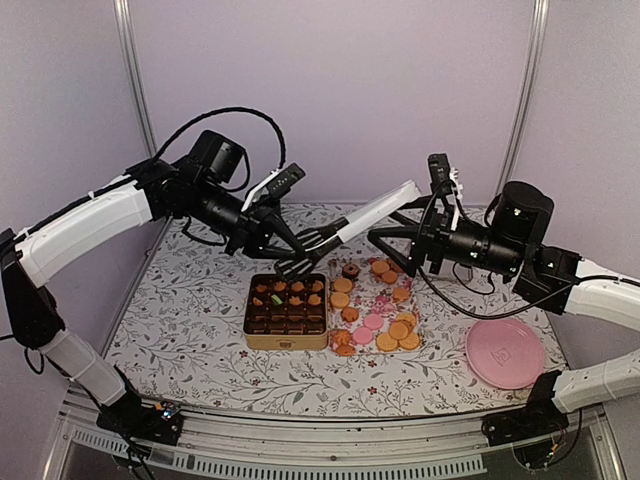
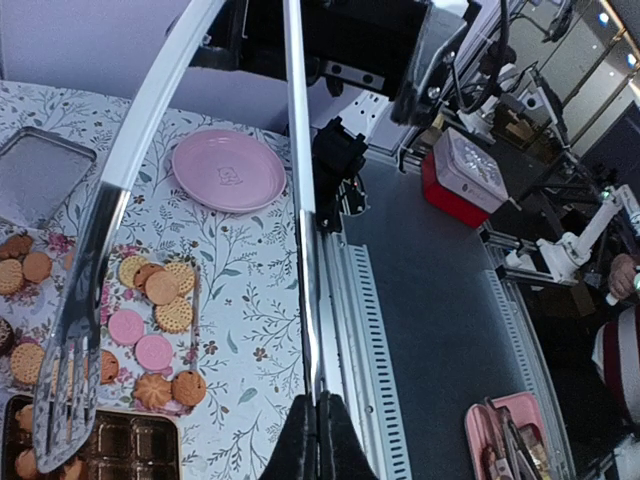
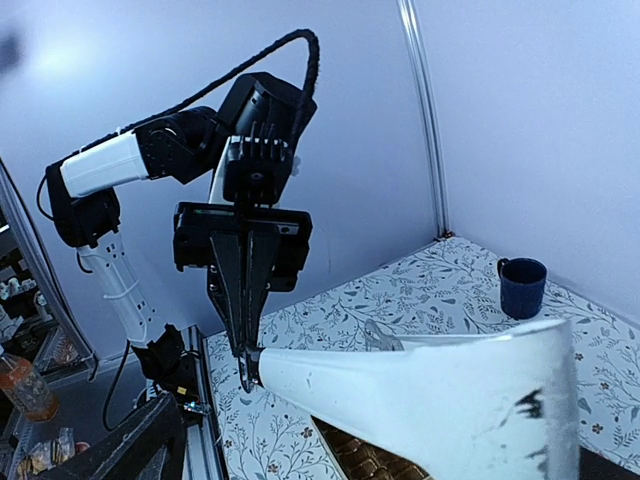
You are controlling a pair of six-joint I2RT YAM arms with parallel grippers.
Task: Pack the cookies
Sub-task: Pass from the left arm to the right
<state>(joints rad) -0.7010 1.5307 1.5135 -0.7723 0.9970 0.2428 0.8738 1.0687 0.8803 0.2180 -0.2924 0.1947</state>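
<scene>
The cookies (image 1: 375, 310) lie spread on a clear sheet right of a gold box (image 1: 287, 340), mostly golden-orange with a few pink ones; in the left wrist view the cookies (image 2: 160, 290) lie at the left. Several sit in the box's brown tray. My left gripper (image 1: 290, 248) hangs above the box, shut on one blade of metal tongs (image 1: 360, 215). The left wrist view shows this grip (image 2: 318, 405), with the other forked blade (image 2: 65, 400) free. My right gripper (image 1: 392, 228) stands open beside the tongs' white hinge end (image 3: 430, 400), not gripping it.
A pink plate (image 1: 505, 352) lies at the front right of the flowered table. A grey metal tray rests to the right of the cookies. A dark blue cup (image 3: 522, 287) stands near the back wall. Metal frame posts rise at both back corners.
</scene>
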